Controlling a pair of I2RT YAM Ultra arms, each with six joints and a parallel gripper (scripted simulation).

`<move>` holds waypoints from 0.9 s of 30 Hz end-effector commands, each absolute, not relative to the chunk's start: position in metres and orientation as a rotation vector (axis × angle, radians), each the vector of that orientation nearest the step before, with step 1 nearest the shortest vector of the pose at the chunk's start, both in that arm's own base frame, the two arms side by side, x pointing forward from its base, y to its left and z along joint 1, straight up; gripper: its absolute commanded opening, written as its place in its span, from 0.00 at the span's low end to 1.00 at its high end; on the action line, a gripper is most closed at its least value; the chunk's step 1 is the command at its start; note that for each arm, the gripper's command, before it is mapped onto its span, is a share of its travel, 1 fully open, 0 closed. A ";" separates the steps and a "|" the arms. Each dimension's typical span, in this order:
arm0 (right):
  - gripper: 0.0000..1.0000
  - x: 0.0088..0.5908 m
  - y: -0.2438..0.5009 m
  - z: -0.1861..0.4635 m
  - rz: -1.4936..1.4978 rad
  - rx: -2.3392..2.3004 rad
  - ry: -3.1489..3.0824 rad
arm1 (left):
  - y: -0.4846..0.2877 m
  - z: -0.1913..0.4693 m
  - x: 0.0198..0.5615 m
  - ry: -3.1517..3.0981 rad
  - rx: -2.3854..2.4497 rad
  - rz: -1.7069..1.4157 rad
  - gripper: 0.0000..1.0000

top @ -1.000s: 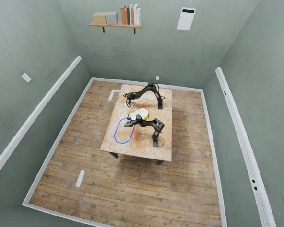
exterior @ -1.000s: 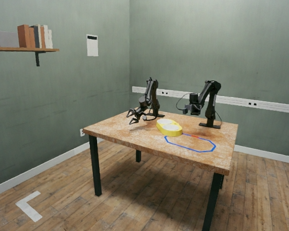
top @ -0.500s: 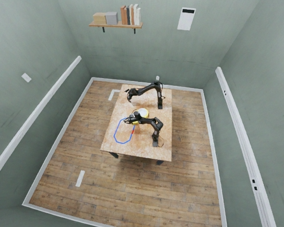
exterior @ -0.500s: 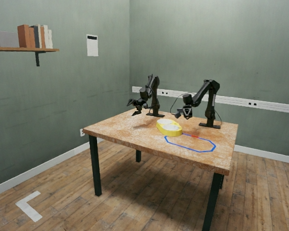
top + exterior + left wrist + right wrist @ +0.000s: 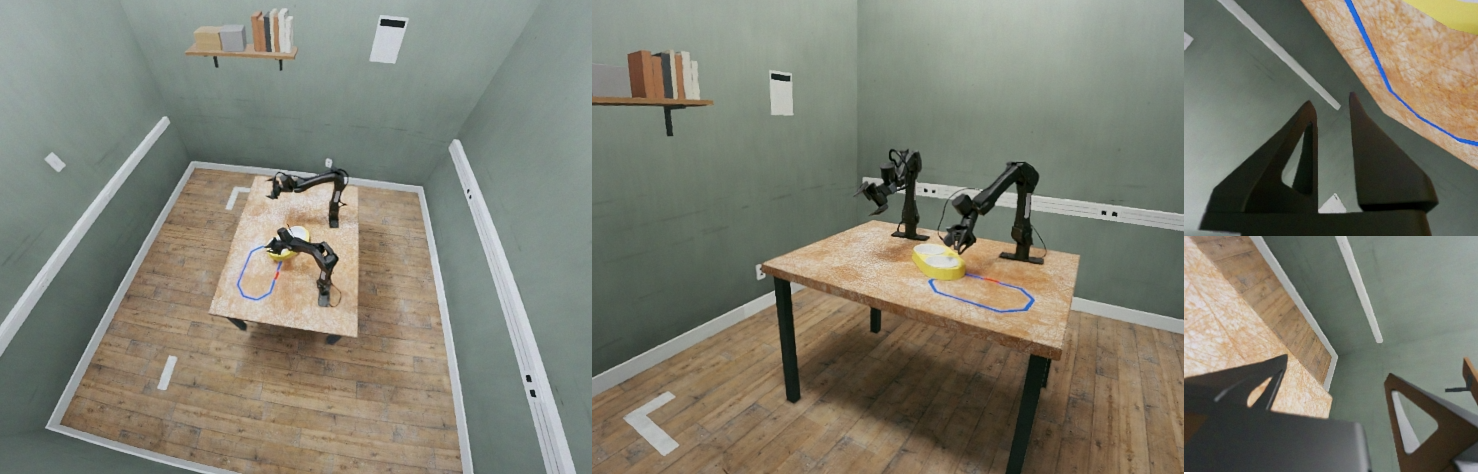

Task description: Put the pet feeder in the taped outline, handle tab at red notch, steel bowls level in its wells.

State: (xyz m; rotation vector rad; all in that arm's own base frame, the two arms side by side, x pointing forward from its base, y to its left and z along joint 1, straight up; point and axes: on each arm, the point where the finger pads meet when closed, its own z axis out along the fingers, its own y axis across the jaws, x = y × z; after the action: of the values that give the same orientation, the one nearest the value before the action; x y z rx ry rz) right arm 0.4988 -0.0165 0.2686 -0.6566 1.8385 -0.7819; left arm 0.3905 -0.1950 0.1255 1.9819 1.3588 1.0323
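The yellow pet feeder (image 5: 288, 252) lies mid-table just outside the blue taped outline (image 5: 257, 272), and it also shows in the exterior view (image 5: 938, 261). Two pale bowls (image 5: 928, 249) (image 5: 942, 260) sit in its wells. The outline's red notch (image 5: 988, 279) is on the side towards the arm bases. My left gripper (image 5: 959, 244) hangs low at the feeder's near end; its fingers stand a narrow gap apart with nothing between them. The handle tab is hidden. My right gripper (image 5: 870, 197) is wide open and empty, raised above the far end of the table.
The left wrist view shows a strip of the outline (image 5: 1384, 75) and a corner of the feeder (image 5: 1449, 12) near the table's edge. Both arm bases (image 5: 1021, 257) (image 5: 910, 235) stand along one long side.
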 end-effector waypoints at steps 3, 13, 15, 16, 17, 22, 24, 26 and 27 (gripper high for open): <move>1.00 0.483 -0.018 0.322 -0.627 -0.457 1.757 | -0.224 0.117 0.374 1.309 2.182 0.855 0.30; 1.00 0.444 -0.011 0.353 -0.352 -0.237 1.707 | -0.244 0.085 0.310 1.204 2.560 0.513 0.30; 1.00 0.437 -0.010 0.348 -0.295 -0.200 1.724 | -0.246 0.084 0.298 1.199 2.615 0.444 0.30; 1.00 0.433 -0.010 0.358 -0.278 -0.182 1.701 | -0.248 0.083 0.293 1.184 2.640 0.418 0.30; 1.00 0.429 -0.009 0.367 -0.259 -0.167 1.683 | -0.249 0.083 0.288 1.176 2.661 0.391 0.30; 1.00 0.411 -0.007 0.395 -0.164 -0.093 1.602 | -0.256 0.084 0.261 1.133 2.762 0.251 0.30; 1.00 0.402 -0.005 0.395 -0.112 -0.062 1.606 | -0.256 0.084 0.246 1.117 2.814 0.174 0.30; 1.00 0.394 -0.004 0.401 -0.055 -0.026 1.591 | -0.255 0.086 0.231 1.109 2.867 0.090 0.30; 1.00 0.389 -0.003 0.405 -0.026 -0.010 1.582 | -0.254 0.087 0.223 1.102 2.893 0.047 0.30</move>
State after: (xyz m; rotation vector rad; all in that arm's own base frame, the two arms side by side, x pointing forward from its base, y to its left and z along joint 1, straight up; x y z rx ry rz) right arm 0.4042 -0.0035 0.3907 -0.0926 1.6174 -0.1516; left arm 0.2534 -0.2541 0.0777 2.7857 1.1292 0.2371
